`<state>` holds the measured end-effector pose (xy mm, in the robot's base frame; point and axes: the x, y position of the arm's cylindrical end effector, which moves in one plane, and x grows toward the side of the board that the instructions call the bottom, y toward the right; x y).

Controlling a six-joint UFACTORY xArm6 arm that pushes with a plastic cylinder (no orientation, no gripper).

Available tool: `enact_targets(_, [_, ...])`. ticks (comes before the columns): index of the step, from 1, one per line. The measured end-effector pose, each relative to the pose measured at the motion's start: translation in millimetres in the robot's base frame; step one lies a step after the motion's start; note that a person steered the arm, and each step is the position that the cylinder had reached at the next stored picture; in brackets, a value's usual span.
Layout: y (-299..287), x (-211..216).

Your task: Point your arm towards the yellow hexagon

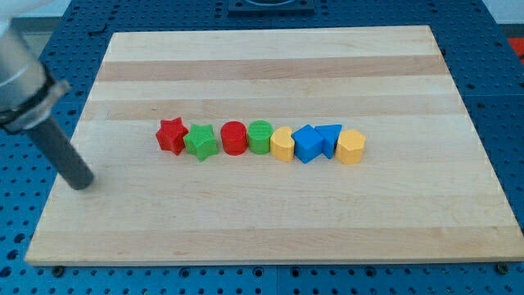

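A row of blocks lies across the middle of the wooden board (pixel 270 65). From the view's left: a red star (pixel 171 135), a green star (pixel 201 142), a red cylinder (pixel 233 138), a green cylinder (pixel 260 136), a yellow block (pixel 282 144), a blue block (pixel 307 144), a blue triangle (pixel 329 138) and the yellow hexagon (pixel 350 147) at the right end. My tip (pixel 82 182) is at the board's left side, well left of the red star and far from the yellow hexagon.
The board rests on a blue perforated table (pixel 499 98). The arm's grey body (pixel 20 82) enters from the view's upper left.
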<state>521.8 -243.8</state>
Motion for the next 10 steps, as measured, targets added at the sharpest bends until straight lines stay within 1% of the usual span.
enact_targets(1, [45.0,34.6])
enact_targets(2, [94.3,49.6])
enact_targets(4, [257.8,49.6])
enact_targets(5, [291.0,48.8])
enact_targets(7, [320.0,48.7])
enact_targets(10, [323.6,48.7])
